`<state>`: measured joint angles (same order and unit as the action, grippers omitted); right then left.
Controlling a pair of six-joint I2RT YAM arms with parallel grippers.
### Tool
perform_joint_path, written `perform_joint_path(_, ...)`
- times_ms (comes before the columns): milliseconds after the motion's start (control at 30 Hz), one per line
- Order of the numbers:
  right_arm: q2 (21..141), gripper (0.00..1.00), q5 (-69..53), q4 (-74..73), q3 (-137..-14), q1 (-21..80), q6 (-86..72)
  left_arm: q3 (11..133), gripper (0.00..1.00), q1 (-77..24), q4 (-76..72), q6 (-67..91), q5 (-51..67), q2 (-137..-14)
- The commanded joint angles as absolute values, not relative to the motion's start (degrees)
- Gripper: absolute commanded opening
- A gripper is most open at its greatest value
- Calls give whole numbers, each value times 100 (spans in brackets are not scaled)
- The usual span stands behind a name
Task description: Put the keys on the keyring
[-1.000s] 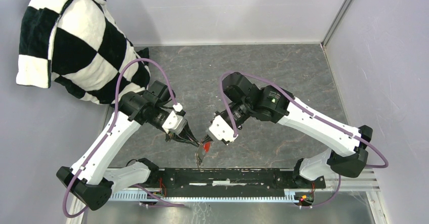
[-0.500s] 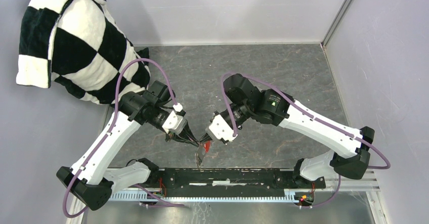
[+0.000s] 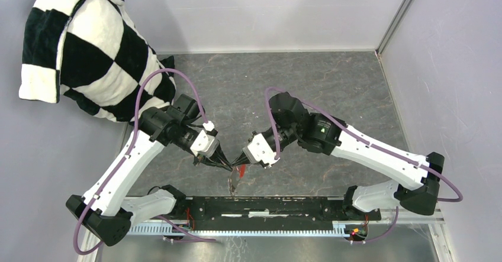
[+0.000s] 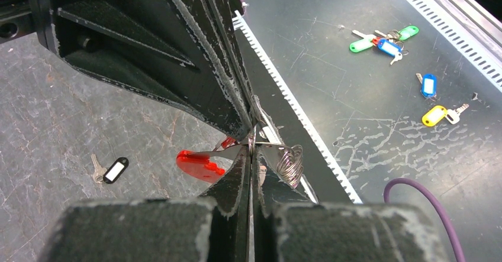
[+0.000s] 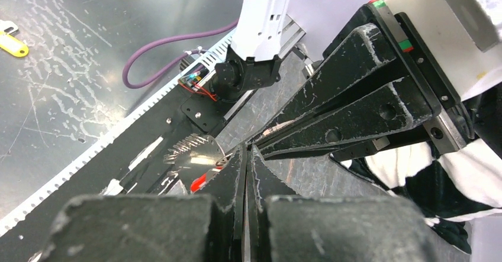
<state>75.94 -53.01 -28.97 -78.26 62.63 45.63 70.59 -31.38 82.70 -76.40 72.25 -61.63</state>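
Note:
My left gripper (image 3: 228,166) and right gripper (image 3: 240,159) meet tip to tip above the table's near edge, both shut. The keyring (image 4: 290,164) shows as a thin silvery ring with coiled links beside the left gripper (image 4: 251,149), whose jaws pinch its wire. A red-headed key (image 4: 198,164) hangs on the other side, its short blade running to the pinch point. In the right wrist view the ring (image 5: 198,155) gleams next to the right gripper (image 5: 245,151), with the red head (image 5: 198,183) below it. The black-headed key (image 4: 115,170) lies on the table.
A black-and-white checked cloth (image 3: 83,49) hangs at the back left. A black rail (image 3: 266,206) runs along the near edge. On the metal surface beyond it lie several coloured key tags (image 4: 385,43), among them a yellow tag (image 4: 433,115). Walls close the back and right.
The right arm's elbow and forearm have swung right and nearer, while its fingertips stayed against the left gripper. The left arm and the red key have not moved.

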Motion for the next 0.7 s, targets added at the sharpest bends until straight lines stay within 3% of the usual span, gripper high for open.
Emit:
perform_joint_path(0,7391,0,-5208,-1853,-7595,6311,4079,7304,2,-3164,8235,-8085,7444,-6141)
perform_joint_path(367,7244,0,-4834,-1344,-7226,6311,3819,7404,2,-3165,7843,-7593,7634,-6112)
perform_joint_path(667,7186,0,-4578,-1306,-7277,6311,3860,6808,2,-3166,4724,-4517,7784,-5390)
